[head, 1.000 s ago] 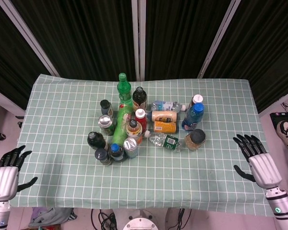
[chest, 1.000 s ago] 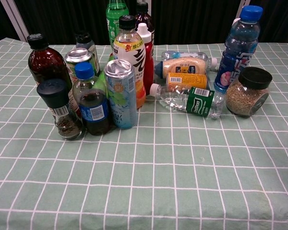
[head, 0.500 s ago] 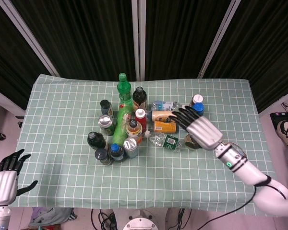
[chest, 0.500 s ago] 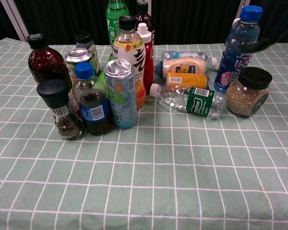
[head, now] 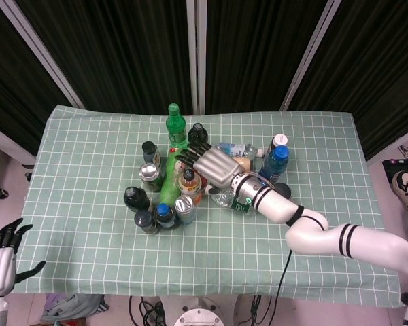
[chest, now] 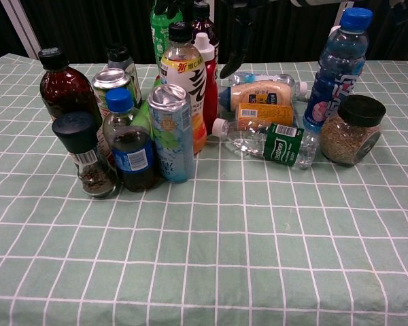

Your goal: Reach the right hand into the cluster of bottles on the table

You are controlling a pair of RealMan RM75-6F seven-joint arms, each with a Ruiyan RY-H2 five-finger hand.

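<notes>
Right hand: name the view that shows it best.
The head view: the right hand shows whole from above, fingers spread over the bottle cluster. The chest view catches only dark fingers hanging at its top edge.

Bright even light, soft shadows, sharp focus.

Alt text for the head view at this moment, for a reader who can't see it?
The robot's right hand hovers palm-down with fingers spread over the middle of a cluster of bottles and cans on a green checked tablecloth, holding nothing. The left hand sits off the table at the lower-left corner, open.
</notes>
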